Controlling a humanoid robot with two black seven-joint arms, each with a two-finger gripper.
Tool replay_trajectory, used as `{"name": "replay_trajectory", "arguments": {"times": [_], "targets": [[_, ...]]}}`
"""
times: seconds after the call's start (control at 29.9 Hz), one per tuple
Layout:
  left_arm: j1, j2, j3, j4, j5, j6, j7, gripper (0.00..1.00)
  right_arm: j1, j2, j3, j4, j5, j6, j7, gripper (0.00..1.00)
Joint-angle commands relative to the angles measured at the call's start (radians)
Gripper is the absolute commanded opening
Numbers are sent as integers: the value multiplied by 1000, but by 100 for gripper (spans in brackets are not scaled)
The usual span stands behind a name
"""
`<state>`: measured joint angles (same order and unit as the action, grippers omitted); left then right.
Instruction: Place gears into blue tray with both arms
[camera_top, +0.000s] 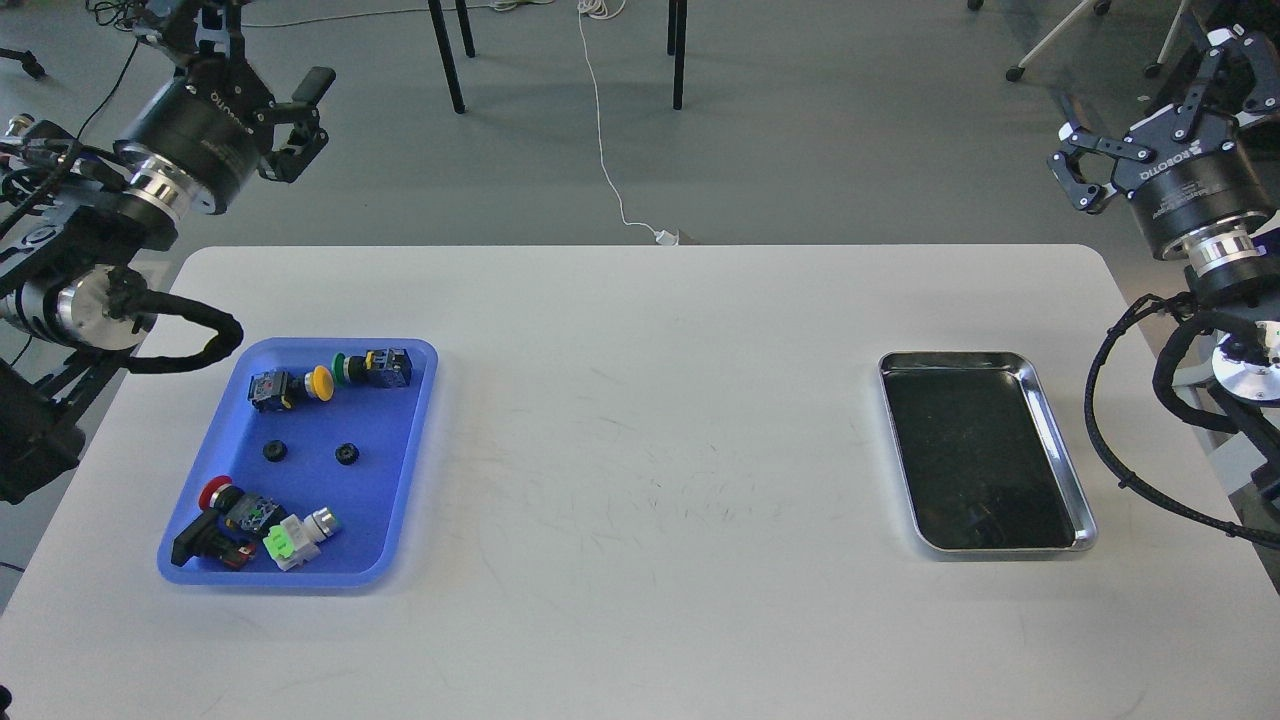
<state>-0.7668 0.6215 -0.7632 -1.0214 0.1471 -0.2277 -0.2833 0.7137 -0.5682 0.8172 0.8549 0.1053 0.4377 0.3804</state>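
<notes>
— What's the left pincer (262, 75) doing?

— Raised beyond the bench's (640, 420) far-left corner, fingers spread, holding nothing. Just below it sits the blue tray (395, 545).

— And the gears?

— Both inside that tray, mid-floor: one gear (274, 452) left, the other gear (347, 455) right, apart. Push-button switches (330, 378) lie along the tray's far end, more switches (255, 525) at its near end.

— Further right?

— A steel tray (1062, 440), well away from the blue one. Beyond it hangs the right pincer (1140, 85), released too.
</notes>
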Motion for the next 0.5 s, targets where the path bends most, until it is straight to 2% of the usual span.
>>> {"name": "replay_trajectory", "arguments": {"times": [0.0, 0.17, 0.33, 0.47], "targets": [[1, -61, -37, 104, -127, -79, 36, 98, 1, 85, 101, -59, 1, -31, -78, 99], [1, -137, -90, 253, -193, -110, 44, 98, 108, 197, 186, -258, 1, -10, -193, 99], [-8, -195, -99, 352, -238, -154, 117, 98, 179, 235, 188, -370, 2, 21, -201, 99], [-14, -198, -102, 357, -242, -154, 110, 98, 182, 260, 186, -375, 2, 21, -190, 99]]}}
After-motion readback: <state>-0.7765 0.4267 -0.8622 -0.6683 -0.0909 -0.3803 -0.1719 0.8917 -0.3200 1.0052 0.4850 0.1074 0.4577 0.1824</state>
